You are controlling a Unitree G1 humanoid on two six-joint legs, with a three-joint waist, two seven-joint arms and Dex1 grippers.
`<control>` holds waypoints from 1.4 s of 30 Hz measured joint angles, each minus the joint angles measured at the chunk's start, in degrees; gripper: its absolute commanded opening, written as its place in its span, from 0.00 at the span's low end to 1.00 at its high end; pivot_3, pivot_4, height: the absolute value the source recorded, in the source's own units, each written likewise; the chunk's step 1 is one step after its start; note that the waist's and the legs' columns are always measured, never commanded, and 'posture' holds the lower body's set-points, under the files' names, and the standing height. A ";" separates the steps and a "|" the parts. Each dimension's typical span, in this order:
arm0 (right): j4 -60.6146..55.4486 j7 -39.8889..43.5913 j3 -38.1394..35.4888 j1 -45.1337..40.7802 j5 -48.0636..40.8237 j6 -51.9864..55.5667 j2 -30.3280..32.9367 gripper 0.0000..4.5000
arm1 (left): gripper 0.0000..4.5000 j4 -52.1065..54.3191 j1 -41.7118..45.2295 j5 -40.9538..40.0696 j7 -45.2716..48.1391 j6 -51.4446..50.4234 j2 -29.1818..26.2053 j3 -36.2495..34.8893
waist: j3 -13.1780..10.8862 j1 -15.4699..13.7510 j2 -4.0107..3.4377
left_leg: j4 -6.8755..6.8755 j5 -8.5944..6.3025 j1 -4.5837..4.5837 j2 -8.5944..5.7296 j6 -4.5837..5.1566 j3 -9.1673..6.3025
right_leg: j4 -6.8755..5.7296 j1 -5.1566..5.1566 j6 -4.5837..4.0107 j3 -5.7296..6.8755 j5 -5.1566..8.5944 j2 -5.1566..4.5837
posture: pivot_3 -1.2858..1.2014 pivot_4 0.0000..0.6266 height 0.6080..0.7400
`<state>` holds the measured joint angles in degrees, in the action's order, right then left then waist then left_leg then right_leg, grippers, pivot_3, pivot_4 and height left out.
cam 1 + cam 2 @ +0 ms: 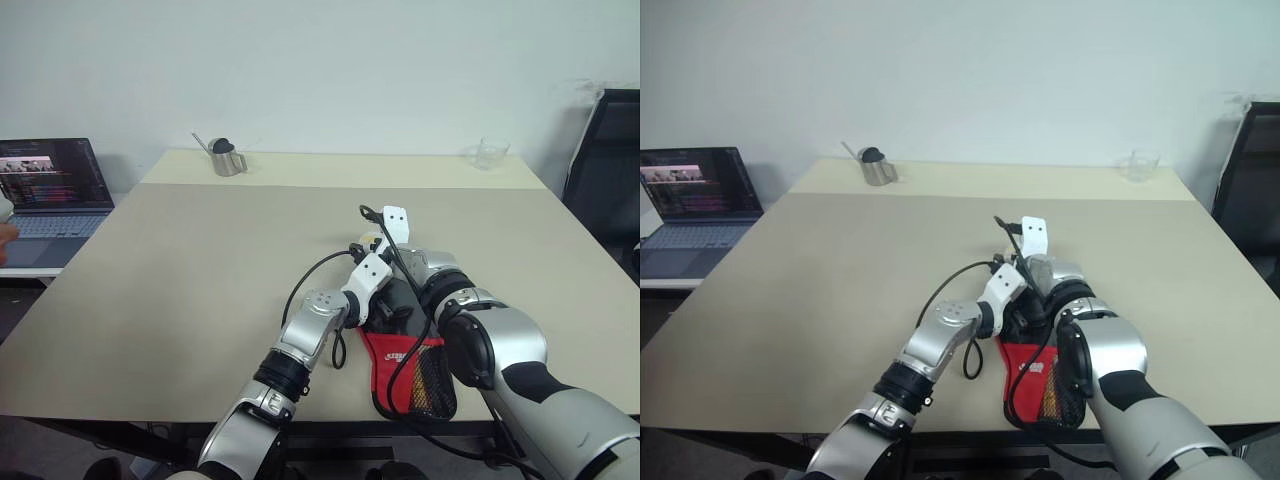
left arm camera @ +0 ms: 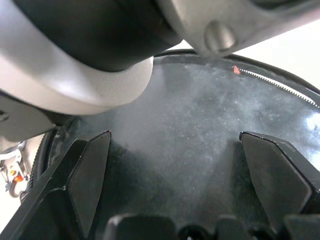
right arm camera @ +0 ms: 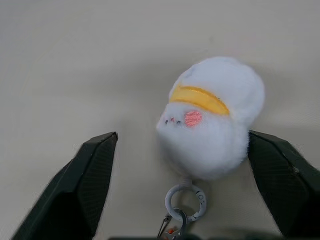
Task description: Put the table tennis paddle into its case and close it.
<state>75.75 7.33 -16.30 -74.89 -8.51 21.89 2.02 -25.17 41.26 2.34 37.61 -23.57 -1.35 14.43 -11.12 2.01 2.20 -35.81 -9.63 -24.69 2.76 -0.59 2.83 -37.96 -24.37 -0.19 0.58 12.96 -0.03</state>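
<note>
Jaws of both grippers stand wide apart and grip nothing. Seen from the left eye, the left gripper [image 1: 385, 305] and the right gripper [image 1: 378, 243] sit close together over the case [image 1: 412, 375], a red and black pouch with a mesh panel that lies near the front edge of the table [image 1: 200, 260], partly under the right arm. A small metal pitcher [image 1: 226, 157] and a clear glass [image 1: 491, 153] stand at the table's far edge, well apart, and an open laptop [image 1: 50, 195] sits off to the left. The right eye view gives the same layout.

From the left wrist, the two black fingers [image 2: 87, 180] spread over a dark, dusty round surface edged by a zip [image 2: 280, 86]; whether that surface is the table tennis paddle or the case's own panel cannot be told.

From the right wrist, the fingers [image 3: 87, 185] flank a white plush charm [image 3: 212, 117] on a ring, lying on the table; the right-hand one is just beside or touching it.
</note>
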 measured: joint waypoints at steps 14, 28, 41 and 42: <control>0.00 -1.18 -1.85 0.90 -1.38 -0.14 -0.14 0.01 | 1.00 2.06 -0.65 -0.29 -0.69 -2.17 -0.25 0.00 | 0.00 0.02 0.00 | 0.02 0.00 0.00 0.00 0.00 0.00 | 0.02 0.00 0.00 0.00 0.00 0.00 | 0.52 0.24 1.00; 0.03 -1.55 -1.36 0.89 -0.51 -0.57 3.93 0.01 | 1.00 -0.45 0.76 -0.29 -0.43 -0.84 0.00 0.16 | 0.00 -0.14 0.00 | 0.01 0.00 -0.01 -0.02 0.00 -0.01 | 0.04 0.00 0.01 0.01 0.00 0.00 | 0.52 0.24 1.00; 0.09 -2.88 -1.48 0.91 0.64 -1.95 8.36 0.01 | 1.00 -6.43 4.28 -0.27 0.72 2.59 1.10 0.99 | 0.00 -0.37 0.00 | 0.01 0.01 -0.08 -0.04 0.01 -0.02 | 0.13 0.01 0.05 0.03 -0.01 -0.01 | 0.52 0.24 1.00; 0.09 -3.07 -1.50 0.92 0.65 -2.09 8.62 0.01 | 1.00 -6.92 4.52 -0.26 0.73 2.84 1.19 0.99 | 0.00 -0.37 0.00 | 0.01 0.00 -0.08 -0.04 0.02 -0.02 | 0.13 0.01 0.06 0.03 -0.01 -0.01 | 0.52 0.24 1.00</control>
<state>75.84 4.26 -17.80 -73.97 -7.87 19.80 10.64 -32.09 45.78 2.08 38.34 -20.73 -0.16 15.43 -11.12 1.64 2.20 -35.80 -9.62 -24.77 2.72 -0.58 2.81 -37.82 -24.36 -0.13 0.61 12.94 -0.04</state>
